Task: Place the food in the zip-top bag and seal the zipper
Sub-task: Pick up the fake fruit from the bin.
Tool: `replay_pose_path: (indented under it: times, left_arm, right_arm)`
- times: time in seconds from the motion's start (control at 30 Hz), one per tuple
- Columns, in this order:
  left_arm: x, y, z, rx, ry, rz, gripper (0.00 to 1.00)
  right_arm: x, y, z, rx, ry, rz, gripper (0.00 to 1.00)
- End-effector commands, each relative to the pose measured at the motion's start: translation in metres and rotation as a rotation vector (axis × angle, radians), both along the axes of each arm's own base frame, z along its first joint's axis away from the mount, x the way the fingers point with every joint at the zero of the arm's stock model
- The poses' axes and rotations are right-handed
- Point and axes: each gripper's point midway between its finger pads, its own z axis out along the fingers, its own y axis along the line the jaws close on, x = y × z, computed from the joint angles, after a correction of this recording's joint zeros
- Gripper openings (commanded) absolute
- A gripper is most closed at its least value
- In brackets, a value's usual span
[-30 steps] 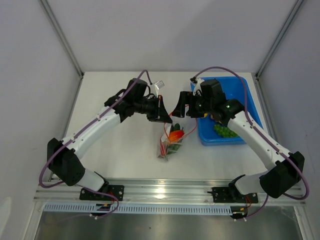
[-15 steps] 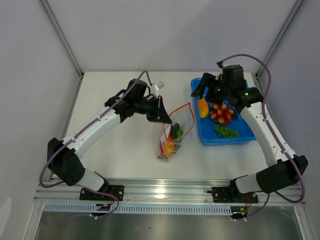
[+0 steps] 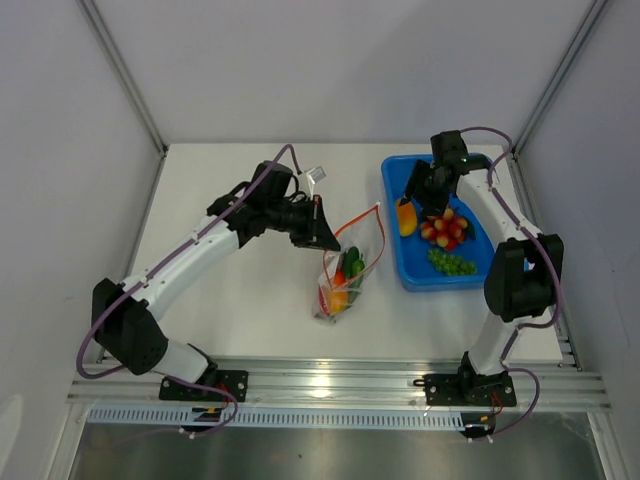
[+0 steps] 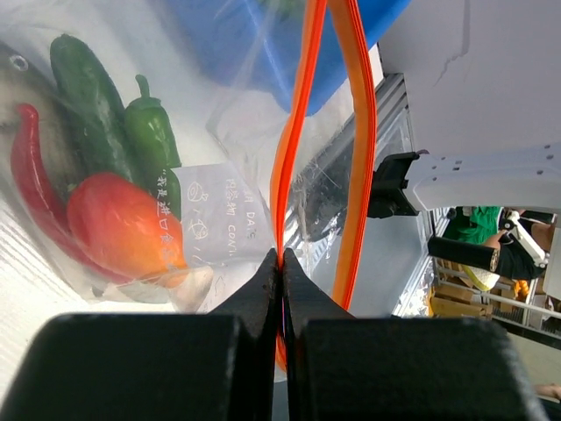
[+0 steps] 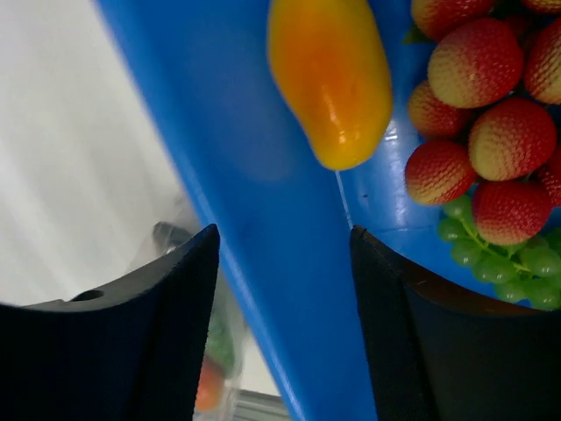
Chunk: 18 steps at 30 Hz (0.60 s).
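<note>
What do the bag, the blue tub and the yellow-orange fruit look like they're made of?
The zip-top bag: thin clear plastic film, glossy, crinkled with glints.
The blue tub: likely rigid moulded plastic, smooth, slight sheen.
The mango: probably painted plastic or rubber; shiny highlights.

White table (image 3: 250, 300) carrying a blue tub (image 3: 440, 284), directly under the jaws of the right gripper (image 5: 285, 241), and a clear zip-top bag (image 3: 345, 282), its base resting well below the jaws of the left gripper (image 4: 280, 256).
</note>
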Motion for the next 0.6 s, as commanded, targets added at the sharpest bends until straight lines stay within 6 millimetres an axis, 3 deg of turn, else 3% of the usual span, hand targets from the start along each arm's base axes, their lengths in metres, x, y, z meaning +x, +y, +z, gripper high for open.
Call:
replay_pose_path:
  times: [0.0,0.07,0.27,0.57]
  left_arm:
    - [-0.003,0.009,0.009,-0.004,-0.049,0.006,0.01]
    - [-0.005,0.010,0.005,0.002,-0.040,0.008,0.01]
    - [-0.003,0.010,0.003,0.005,-0.029,0.019,0.01]
    - [0.007,0.001,0.004,-0.004,-0.011,0.025,0.00]
  right_arm:
    - [0.023,-0.017,0.000,-0.071,-0.041,-0.040,0.61]
    - [0.029,-0.024,-0.018,-0.098,-0.009,-0.049,0.60]
    - [0.049,-0.035,-0.039,-0.144,0.008,-0.039,0.59]
    - [0.058,-0.026,-0.079,-0.124,0.070,0.060,0.66]
